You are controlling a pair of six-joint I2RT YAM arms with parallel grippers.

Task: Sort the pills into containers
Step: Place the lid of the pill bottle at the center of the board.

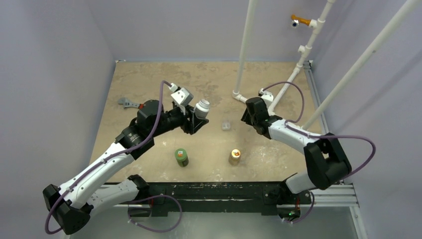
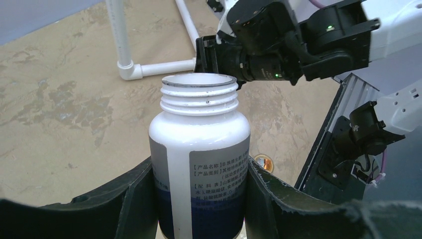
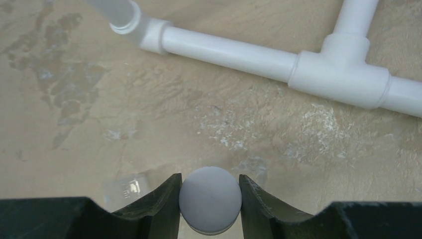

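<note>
My left gripper [image 1: 195,118] [image 2: 199,191] is shut on a white bottle [image 1: 202,106] [image 2: 199,134] with a blue-banded label. The bottle has no cap, and its threaded mouth points up. My right gripper [image 1: 247,117] [image 3: 210,195] is shut on a round white cap [image 3: 210,200], held just above the table. A small clear plastic container [image 1: 226,125] [image 3: 124,190] sits on the table between the two grippers, just left of the right fingers. No pills can be made out in any view.
A green bottle [image 1: 181,157] and a tan-orange bottle [image 1: 235,157] [image 2: 263,162] stand near the front edge. A grey tool [image 1: 128,103] lies at the left. White PVC pipes [image 1: 242,64] [image 3: 239,50] rise from the table behind the right gripper.
</note>
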